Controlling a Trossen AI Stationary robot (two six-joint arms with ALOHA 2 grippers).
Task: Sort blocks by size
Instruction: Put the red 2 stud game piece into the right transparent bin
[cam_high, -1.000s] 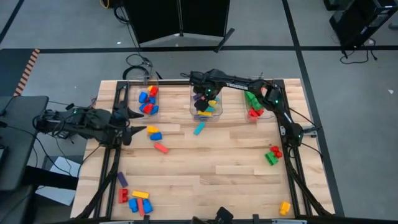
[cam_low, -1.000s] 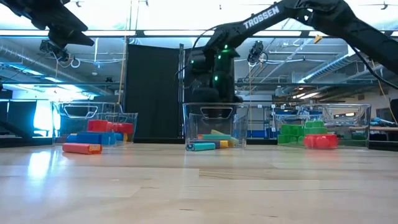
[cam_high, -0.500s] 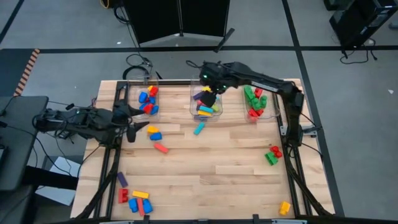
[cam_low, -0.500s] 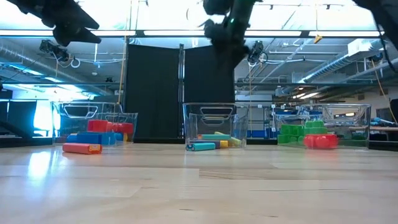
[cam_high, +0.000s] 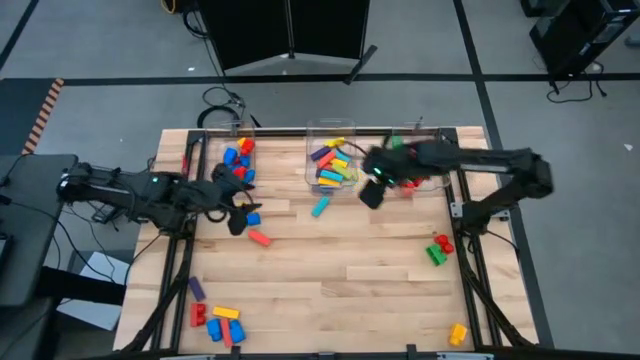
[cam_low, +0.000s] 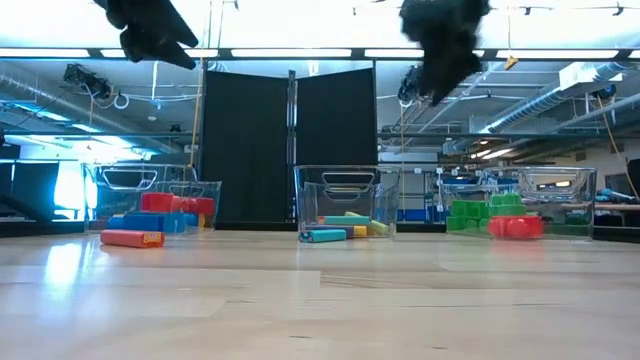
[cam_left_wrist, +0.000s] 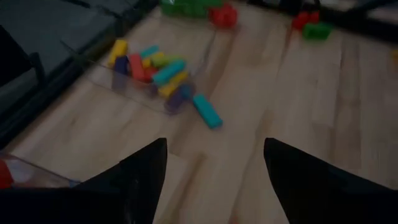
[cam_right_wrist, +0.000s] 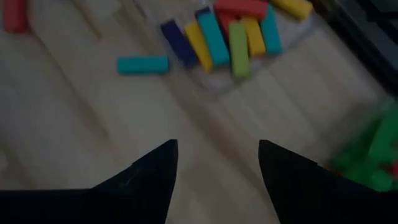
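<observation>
- Since a second ago the right hand (cam_high: 371, 192) has left the middle bin (cam_high: 312, 158), fingers apart, empty.
- Cyan long block (cam_high: 320, 207) lies just left of it, nearer than the open left hand (cam_high: 238, 215).

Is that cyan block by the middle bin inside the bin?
No. In the high view the cyan block lies on the table just outside the middle bin.

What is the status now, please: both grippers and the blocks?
Left gripper open, empty, above the table's left side. Right gripper open, empty, near the clear plastic middle bin. Long cyan plastic block lies loose before that bin. Nothing in the way.
</observation>
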